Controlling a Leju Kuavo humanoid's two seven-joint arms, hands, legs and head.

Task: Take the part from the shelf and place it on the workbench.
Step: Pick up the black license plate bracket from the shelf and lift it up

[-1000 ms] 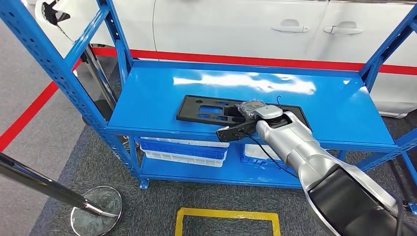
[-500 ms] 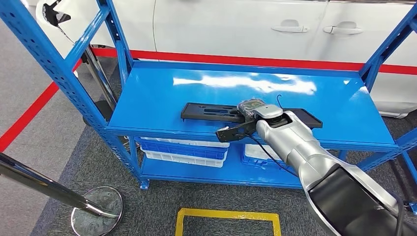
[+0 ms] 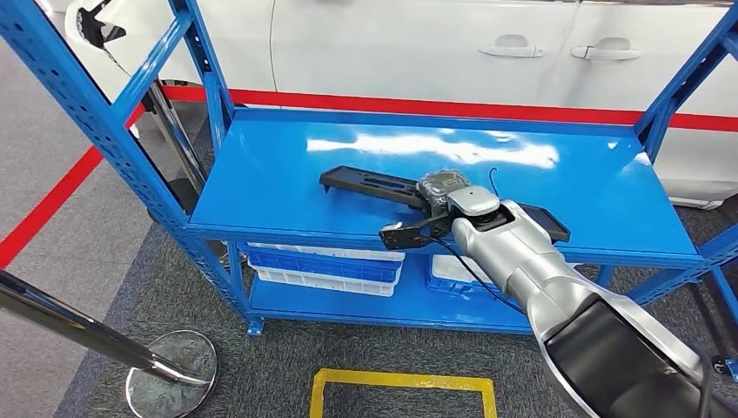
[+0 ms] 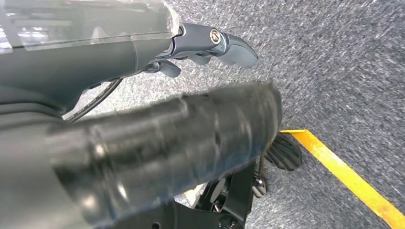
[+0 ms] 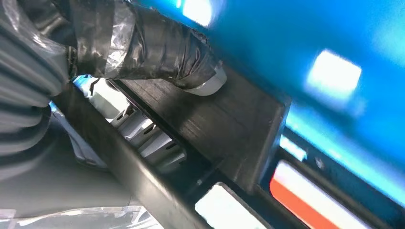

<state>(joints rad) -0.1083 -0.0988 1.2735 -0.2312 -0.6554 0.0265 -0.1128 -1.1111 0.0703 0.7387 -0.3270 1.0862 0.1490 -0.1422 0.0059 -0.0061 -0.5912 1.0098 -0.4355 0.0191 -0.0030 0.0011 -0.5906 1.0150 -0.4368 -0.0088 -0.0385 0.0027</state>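
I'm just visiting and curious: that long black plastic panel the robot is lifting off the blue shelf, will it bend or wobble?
Probably fairly stiff: the black panel stays straight though the right hand holds it near the middle. With cut-out slots, it seems light. Its ends may swing or tip.

1. The blue metal shelf [image 3: 261, 174] stands on grey carpet [image 3: 261, 366].
2. Above its upper deck, near the front edge, a flat black part [image 3: 370, 184] is tilted; whether any of it touches the deck is hard to tell.
3. Below that deck, the lower level holds blue-and-white bins [image 3: 322, 266].
4. In front of the shelf, a yellow floor marking [image 3: 405, 383] lies on the carpet.
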